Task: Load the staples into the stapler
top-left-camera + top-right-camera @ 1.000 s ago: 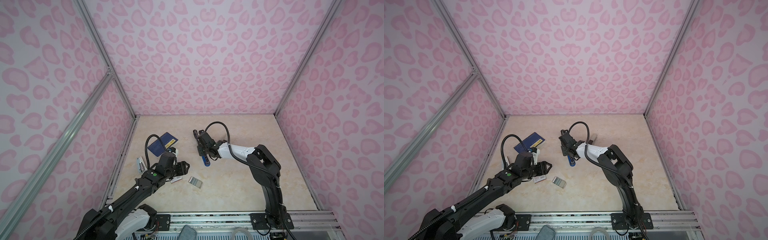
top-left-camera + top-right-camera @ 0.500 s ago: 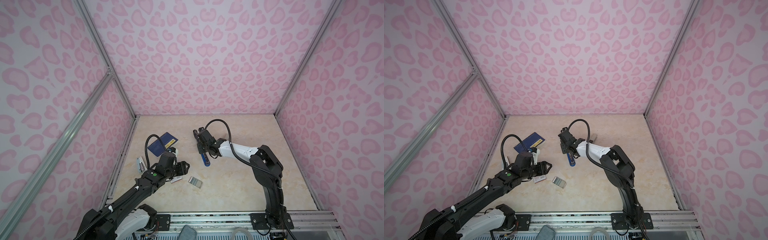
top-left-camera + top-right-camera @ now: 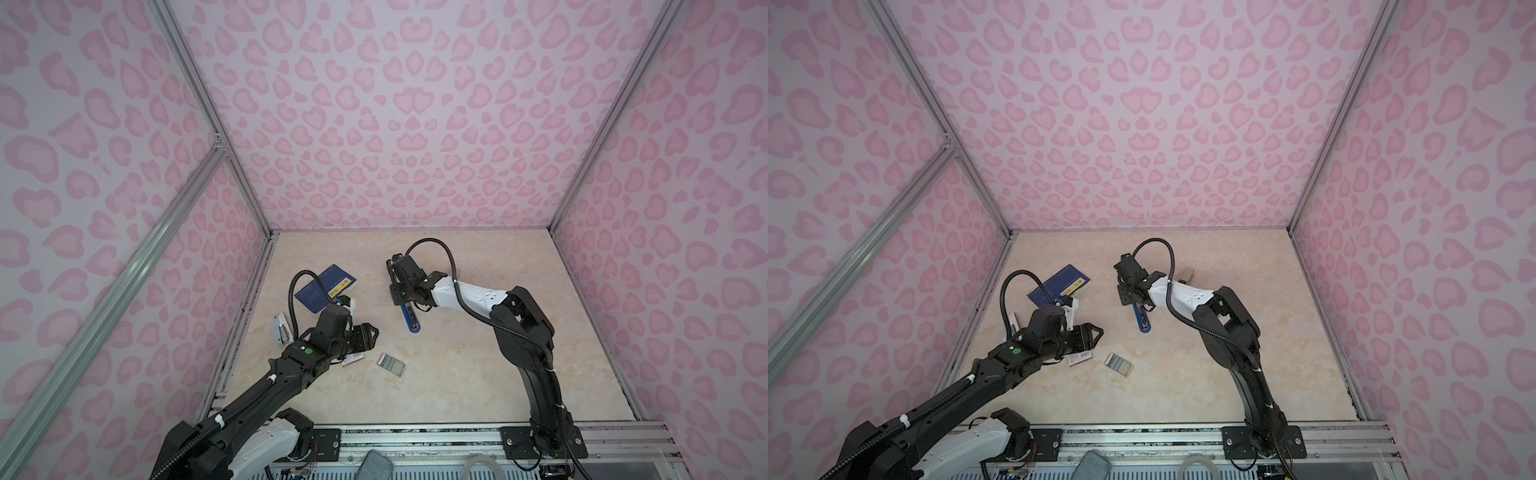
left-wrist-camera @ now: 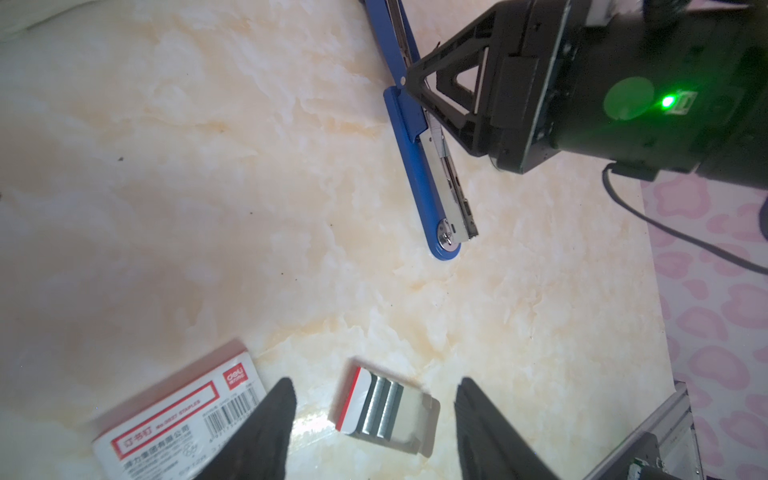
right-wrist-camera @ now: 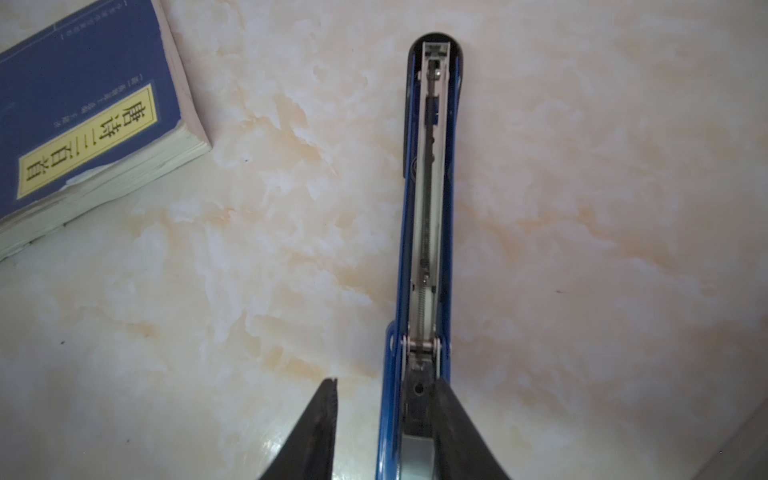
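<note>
The blue stapler [image 3: 411, 321] [image 3: 1144, 323] lies folded open on the table, its metal channel [image 5: 428, 199] facing up. My right gripper [image 5: 382, 384] [image 3: 408, 302] stands open over its hinge end: one finger rests against the metal part, the other is clear of the blue side. The staples [image 4: 384, 409] [image 3: 390, 364] [image 3: 1119, 363] lie in their small white tray on the table, below my open left gripper [image 4: 374, 390] [image 3: 374, 333], which touches nothing. The white sleeve [image 4: 174, 419] [image 3: 1080, 358] with the red label lies beside the tray, under the left gripper.
A dark blue book [image 3: 328, 286] [image 5: 83, 112] lies at the back left. A small grey-white object [image 3: 281, 328] sits by the left wall. Another small box [image 3: 1187, 274] lies behind the right arm. Pink walls close in three sides, with a metal rail [image 3: 415, 436] in front.
My right gripper's jaws have spread apart at the stapler's hinge end. The left arm and the staples have not moved.
</note>
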`<state>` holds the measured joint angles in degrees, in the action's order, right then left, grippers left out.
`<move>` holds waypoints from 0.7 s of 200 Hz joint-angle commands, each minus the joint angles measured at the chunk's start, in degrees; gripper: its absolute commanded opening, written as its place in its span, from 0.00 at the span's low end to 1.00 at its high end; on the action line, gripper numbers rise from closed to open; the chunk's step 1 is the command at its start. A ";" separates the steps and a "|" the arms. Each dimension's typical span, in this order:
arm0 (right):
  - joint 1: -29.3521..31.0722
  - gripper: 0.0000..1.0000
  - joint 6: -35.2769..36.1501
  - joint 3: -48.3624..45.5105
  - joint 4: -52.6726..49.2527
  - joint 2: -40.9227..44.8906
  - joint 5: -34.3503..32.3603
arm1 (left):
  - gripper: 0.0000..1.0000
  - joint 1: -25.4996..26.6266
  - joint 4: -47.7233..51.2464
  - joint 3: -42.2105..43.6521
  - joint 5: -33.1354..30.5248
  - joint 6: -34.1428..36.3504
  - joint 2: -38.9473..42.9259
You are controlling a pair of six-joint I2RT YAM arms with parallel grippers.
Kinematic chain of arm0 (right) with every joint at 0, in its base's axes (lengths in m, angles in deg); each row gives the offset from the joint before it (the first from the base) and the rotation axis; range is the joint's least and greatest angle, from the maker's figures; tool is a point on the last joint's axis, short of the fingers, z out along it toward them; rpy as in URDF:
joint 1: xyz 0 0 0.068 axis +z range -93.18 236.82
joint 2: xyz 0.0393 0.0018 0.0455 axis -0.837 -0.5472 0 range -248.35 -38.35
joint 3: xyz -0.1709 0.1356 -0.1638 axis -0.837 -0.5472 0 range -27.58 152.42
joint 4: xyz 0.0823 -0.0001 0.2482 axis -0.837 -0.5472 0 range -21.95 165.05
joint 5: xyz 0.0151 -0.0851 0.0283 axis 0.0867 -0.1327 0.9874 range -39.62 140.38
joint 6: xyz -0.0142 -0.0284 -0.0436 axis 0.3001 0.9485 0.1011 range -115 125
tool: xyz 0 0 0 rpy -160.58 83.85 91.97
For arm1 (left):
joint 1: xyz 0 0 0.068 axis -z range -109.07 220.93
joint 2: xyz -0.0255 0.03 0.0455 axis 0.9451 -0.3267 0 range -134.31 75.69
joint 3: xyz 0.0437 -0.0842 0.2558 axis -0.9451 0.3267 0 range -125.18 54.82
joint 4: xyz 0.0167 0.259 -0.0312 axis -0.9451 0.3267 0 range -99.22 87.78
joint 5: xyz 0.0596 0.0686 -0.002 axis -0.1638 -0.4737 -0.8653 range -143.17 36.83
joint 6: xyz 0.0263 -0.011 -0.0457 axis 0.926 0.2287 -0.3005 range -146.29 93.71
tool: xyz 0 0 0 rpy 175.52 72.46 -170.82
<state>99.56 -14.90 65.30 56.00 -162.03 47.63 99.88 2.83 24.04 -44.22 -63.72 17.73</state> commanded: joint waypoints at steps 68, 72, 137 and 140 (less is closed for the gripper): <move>-0.03 0.38 -0.43 -1.76 -1.34 0.05 1.86 | 0.64 -0.03 -1.53 0.55 -0.27 -0.19 0.12; -0.04 0.38 -0.46 -1.96 -1.28 0.18 1.91 | 0.64 -0.03 -1.59 0.55 -0.25 -0.19 0.08; 0.41 0.37 -0.76 -5.66 -0.39 2.74 1.77 | 0.64 -0.03 -2.15 0.89 0.01 -0.45 -0.14; 0.41 0.37 -0.83 -5.70 -0.38 2.74 1.78 | 0.64 -0.03 -2.14 0.90 0.01 -0.45 -0.21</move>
<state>99.83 -15.41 60.60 55.63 -159.64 49.91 99.88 2.66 24.56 -44.37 -63.98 17.65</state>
